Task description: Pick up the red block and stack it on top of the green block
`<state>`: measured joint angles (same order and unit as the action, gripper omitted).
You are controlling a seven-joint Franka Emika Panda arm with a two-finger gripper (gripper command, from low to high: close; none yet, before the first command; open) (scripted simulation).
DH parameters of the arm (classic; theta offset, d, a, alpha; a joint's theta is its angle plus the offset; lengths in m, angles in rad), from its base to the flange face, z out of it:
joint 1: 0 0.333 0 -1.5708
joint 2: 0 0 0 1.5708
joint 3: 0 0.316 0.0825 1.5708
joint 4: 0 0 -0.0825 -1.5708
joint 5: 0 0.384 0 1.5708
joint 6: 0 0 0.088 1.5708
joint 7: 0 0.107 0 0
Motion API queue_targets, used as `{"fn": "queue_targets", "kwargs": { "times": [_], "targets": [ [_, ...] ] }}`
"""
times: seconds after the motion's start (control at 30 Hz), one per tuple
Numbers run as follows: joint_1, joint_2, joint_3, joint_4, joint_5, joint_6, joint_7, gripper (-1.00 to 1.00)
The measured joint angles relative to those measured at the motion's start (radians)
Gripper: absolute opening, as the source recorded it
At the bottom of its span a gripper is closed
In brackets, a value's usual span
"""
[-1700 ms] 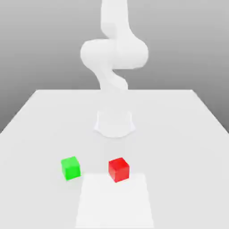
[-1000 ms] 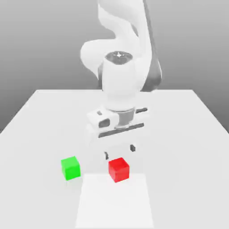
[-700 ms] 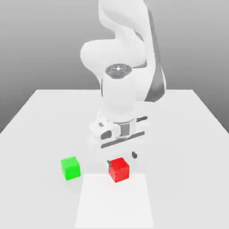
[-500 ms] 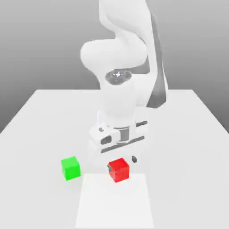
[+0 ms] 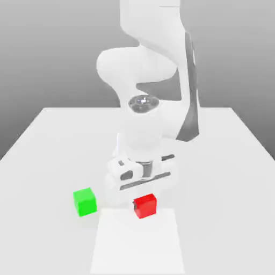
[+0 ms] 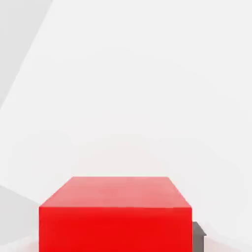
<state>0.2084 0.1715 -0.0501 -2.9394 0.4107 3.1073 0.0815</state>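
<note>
The red block [image 5: 145, 206] rests on the white table, at the far edge of a paler square patch [image 5: 137, 241]. My gripper [image 5: 144, 197] has come straight down over it, and the hand hides part of the block's top. In the hand view the red block [image 6: 115, 216] sits between my fingers, and one grey fingertip [image 6: 198, 235] presses against its side. The gripper is shut on the block. The green block [image 5: 85, 201] stands on the table towards the exterior view's left of the red one, about a block's width apart and untouched.
The white table [image 5: 225, 161] stretches wide on all sides of the two blocks. The arm's base and bulky links [image 5: 137, 64] rise behind the blocks at the table's far middle.
The hand has dropped lower, from above the red block down around it. The fingers, open a second ago on either side of the block, have closed on it. The green block has stayed put.
</note>
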Motion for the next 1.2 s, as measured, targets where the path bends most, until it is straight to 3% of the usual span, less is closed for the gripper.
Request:
{"fn": "queue_targets", "kwargs": {
  "times": [0.3, 0.9, 1.2],
  "targets": [
    [0.003, -0.100, -0.031, 0.006, -0.063, -0.111, 0.034, -1.00],
    [-0.113, -0.327, -0.004, -0.058, -0.417, -0.267, 0.298, -1.00],
    [-0.332, -0.453, -0.160, -0.041, -0.544, -0.401, 0.165, -1.00]
  ]
}}
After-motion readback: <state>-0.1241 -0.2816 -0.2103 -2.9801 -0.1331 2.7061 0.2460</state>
